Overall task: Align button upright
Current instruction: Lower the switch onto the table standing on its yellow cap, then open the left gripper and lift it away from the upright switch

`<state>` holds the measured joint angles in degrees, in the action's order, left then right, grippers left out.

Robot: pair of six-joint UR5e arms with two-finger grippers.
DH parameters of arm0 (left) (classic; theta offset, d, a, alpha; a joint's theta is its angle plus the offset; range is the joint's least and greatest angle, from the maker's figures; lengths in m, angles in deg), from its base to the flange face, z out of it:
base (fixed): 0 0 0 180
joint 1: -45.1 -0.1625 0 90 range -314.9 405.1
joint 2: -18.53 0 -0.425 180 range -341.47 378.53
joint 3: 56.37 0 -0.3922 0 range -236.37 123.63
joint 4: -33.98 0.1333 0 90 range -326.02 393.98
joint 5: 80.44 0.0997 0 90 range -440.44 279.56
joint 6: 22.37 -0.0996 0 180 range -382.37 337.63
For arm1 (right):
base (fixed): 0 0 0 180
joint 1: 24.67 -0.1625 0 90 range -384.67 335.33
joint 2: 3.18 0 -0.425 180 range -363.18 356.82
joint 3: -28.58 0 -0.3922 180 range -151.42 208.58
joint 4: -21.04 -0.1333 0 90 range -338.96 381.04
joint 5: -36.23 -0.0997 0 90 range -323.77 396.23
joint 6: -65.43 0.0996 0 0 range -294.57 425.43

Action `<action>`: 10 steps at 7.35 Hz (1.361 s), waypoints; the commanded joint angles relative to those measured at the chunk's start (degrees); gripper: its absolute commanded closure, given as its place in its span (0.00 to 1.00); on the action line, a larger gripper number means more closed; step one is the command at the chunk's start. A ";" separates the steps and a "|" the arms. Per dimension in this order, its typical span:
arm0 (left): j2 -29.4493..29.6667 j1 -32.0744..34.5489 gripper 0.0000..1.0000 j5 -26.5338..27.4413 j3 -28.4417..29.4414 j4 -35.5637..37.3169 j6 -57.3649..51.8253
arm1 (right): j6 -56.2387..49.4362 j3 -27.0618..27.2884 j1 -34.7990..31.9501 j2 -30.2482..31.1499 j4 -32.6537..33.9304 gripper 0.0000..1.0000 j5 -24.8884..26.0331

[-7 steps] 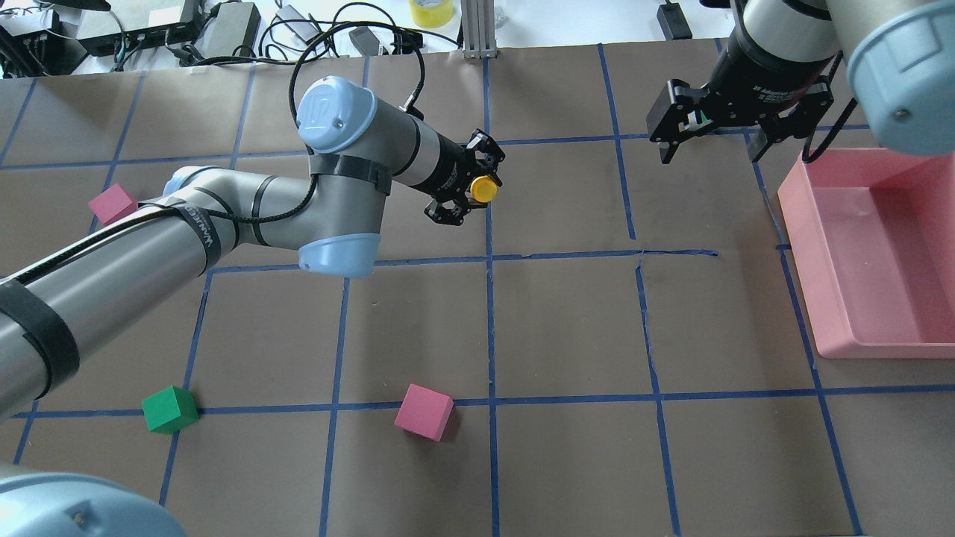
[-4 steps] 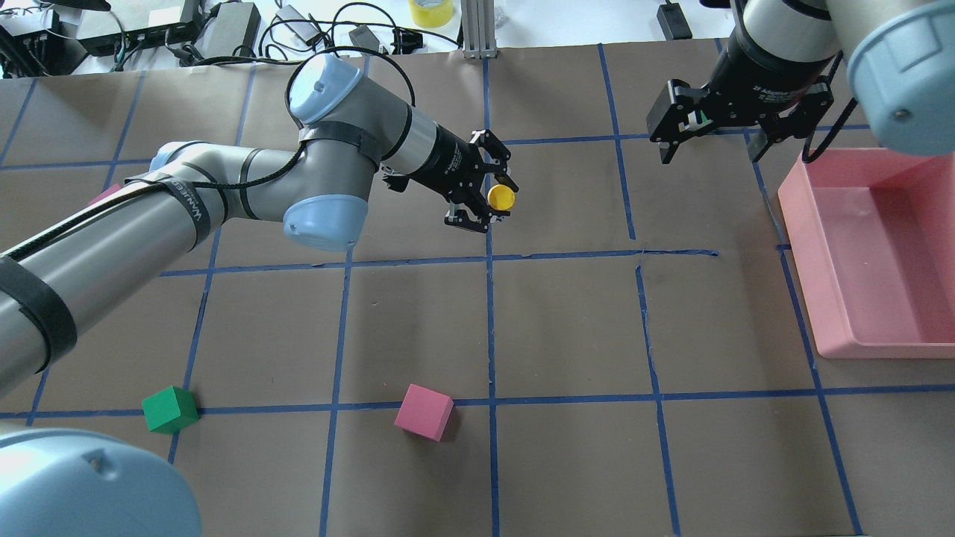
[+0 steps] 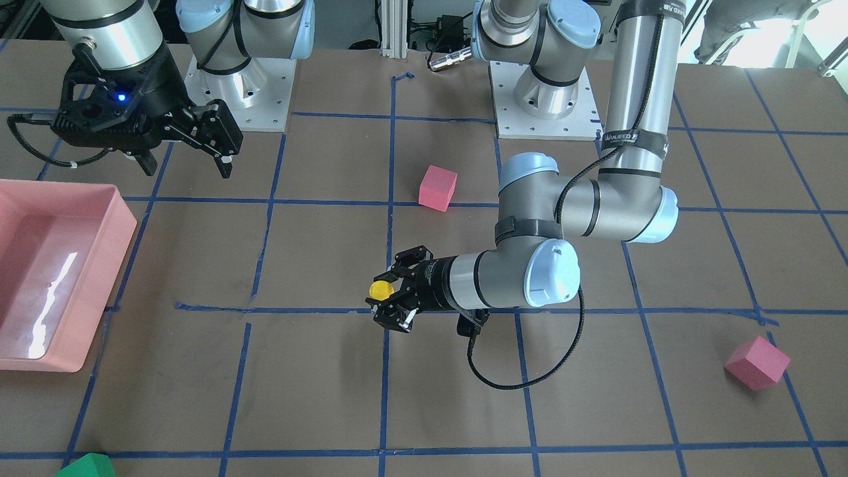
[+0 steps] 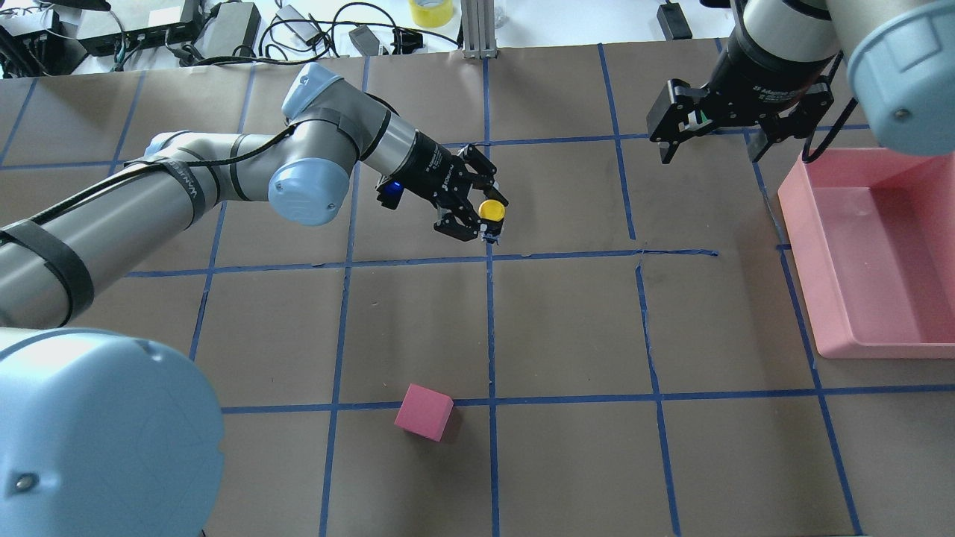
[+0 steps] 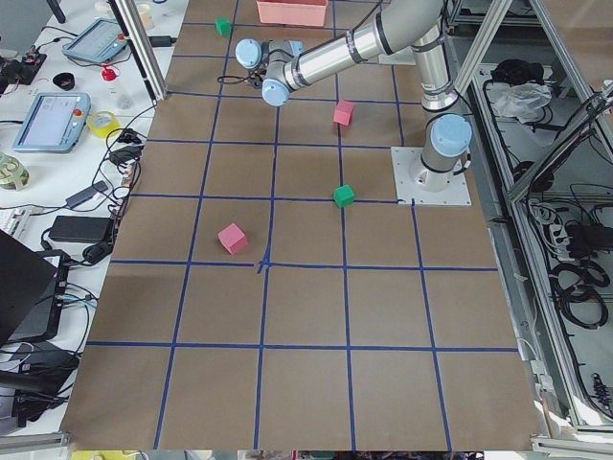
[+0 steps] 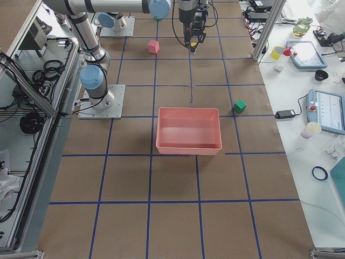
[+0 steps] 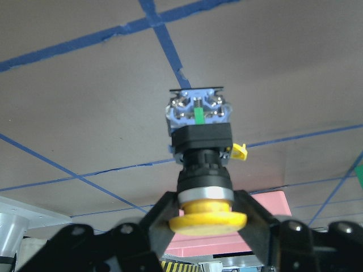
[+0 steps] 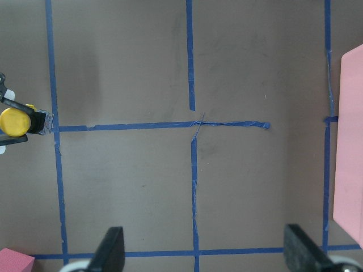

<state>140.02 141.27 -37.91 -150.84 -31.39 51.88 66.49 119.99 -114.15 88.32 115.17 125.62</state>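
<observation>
Left wrist-mounted view shows the button (image 7: 199, 153) clamped by the left gripper (image 7: 207, 214), with the two fingers (image 7: 161, 218) pressing on either side of the yellow cap at the lower centre of the frame. The long axis of the button runs away from the camera: cap nearest the lens, black body in the middle, silvery base with its terminals pointing toward the table. In the overhead view the left gripper (image 4: 492, 216) sits just left of centre in the upper half, and the button (image 4: 491, 211) is tilted, cap uppermost and base lowest, directly over a blue tape line. Contact between base and table cannot be determined. The right gripper (image 4: 709, 153), at the upper right, has its jaws spread wide and holds nothing. The table (image 4: 567, 328) is covered in brown paper marked with a blue tape grid. A pink tray (image 4: 798, 224) lies at the right edge and a pink cube (image 4: 424, 411) at the lower centre. Cables, power bricks and a yellow tape roll (image 4: 430, 11) lie along the top edge, beyond the paper.
</observation>
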 commanded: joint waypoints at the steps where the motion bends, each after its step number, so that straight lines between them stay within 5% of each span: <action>1: 2.61 -0.10 1.00 0.00 -0.36 -0.46 -1.39 | -0.01 0.00 0.00 0.00 0.00 0.00 0.00; 2: 2.61 -0.10 1.00 -0.17 -0.54 -0.54 -2.27 | -0.01 0.00 0.00 0.00 0.00 0.00 0.00; 3: 2.52 -0.01 0.61 -0.09 -0.63 -0.63 -2.27 | -0.01 0.00 0.00 0.00 0.00 0.00 0.00; 4: 2.00 -0.10 0.01 0.09 -0.45 -0.63 -2.10 | -0.01 0.00 0.00 0.00 0.00 0.00 0.00; 7: -1.59 -0.71 0.00 0.09 1.64 -1.50 -1.84 | -0.01 0.09 0.00 0.00 0.00 0.00 0.00; 10: -11.07 -2.21 0.00 7.61 11.73 -15.25 -5.60 | -0.01 0.09 0.00 0.00 0.00 0.00 0.00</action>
<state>132.74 139.32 -34.25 -143.62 -40.12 48.11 66.48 120.04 -114.15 88.32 115.17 125.62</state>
